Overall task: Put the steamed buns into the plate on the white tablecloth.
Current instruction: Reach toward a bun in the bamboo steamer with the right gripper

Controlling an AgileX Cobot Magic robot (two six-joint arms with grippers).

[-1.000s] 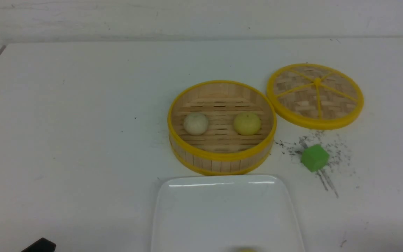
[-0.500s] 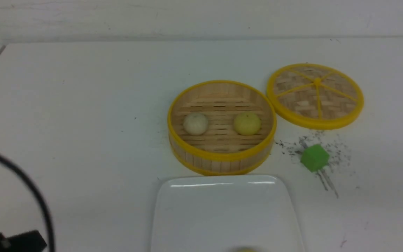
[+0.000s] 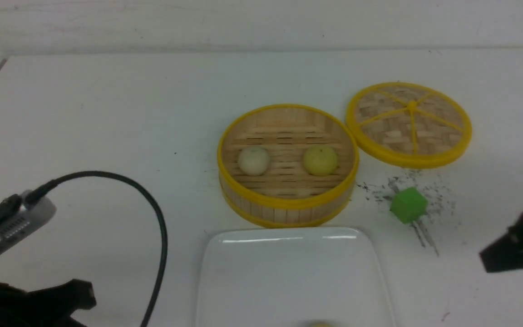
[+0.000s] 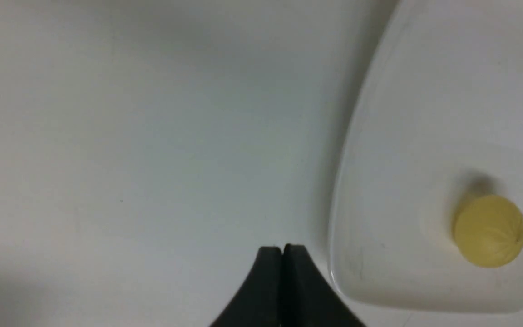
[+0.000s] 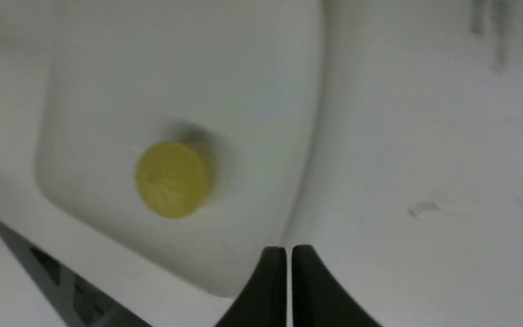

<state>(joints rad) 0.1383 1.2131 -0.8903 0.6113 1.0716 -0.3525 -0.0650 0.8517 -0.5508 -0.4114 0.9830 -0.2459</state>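
Front view is showing you the cream bun [image 3: 254, 160] and yellow bun [image 3: 320, 160] sitting in the steamer [image 3: 287, 202], just beyond the plate [image 3: 288, 277]. Left hand [image 4: 282, 249] and right hand [image 5: 288, 249] are hanging closed, empty. Buns are probably handling soft and light, so aim at pinching gently across each dome.

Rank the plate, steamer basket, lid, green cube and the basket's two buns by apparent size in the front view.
1. plate, though cut off by the frame and nearest.
2. steamer basket.
3. lid, slightly smaller; it sits farther back, so unsure.
4. green cube, cream bun, yellow bun: too alike to rank.
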